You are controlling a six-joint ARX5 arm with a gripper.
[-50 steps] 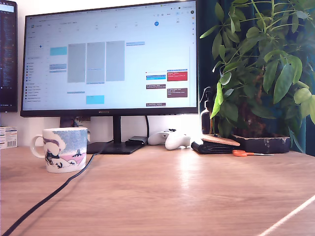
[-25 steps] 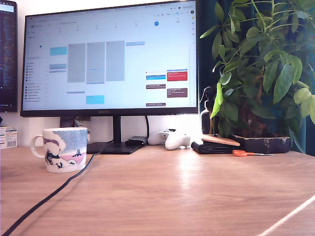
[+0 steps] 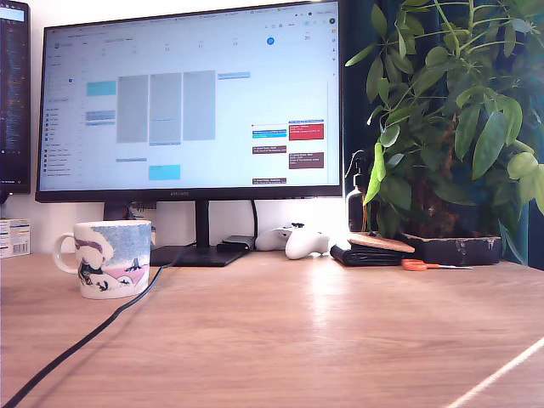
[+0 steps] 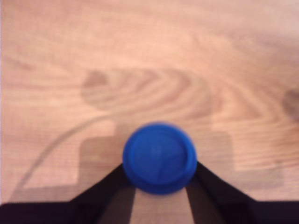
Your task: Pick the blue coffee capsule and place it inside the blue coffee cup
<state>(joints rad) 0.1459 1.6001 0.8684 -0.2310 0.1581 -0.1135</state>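
Observation:
The blue coffee capsule, a round deep-blue disc, fills the middle of the wrist view, slightly blurred. My gripper has its two black fingers pressed against the capsule's two sides, shut on it. The wooden desk lies below, with the gripper's shadow cast on it. The blue coffee cup, a mug with a white handle and a pale blue, white and pink snow print, stands on the desk at the exterior view's left. Neither the arm nor the capsule shows in the exterior view.
A black cable runs across the desk past the mug. A monitor on a stand is behind it. A white game controller, a black wallet, orange scissors and a potted plant sit at the right.

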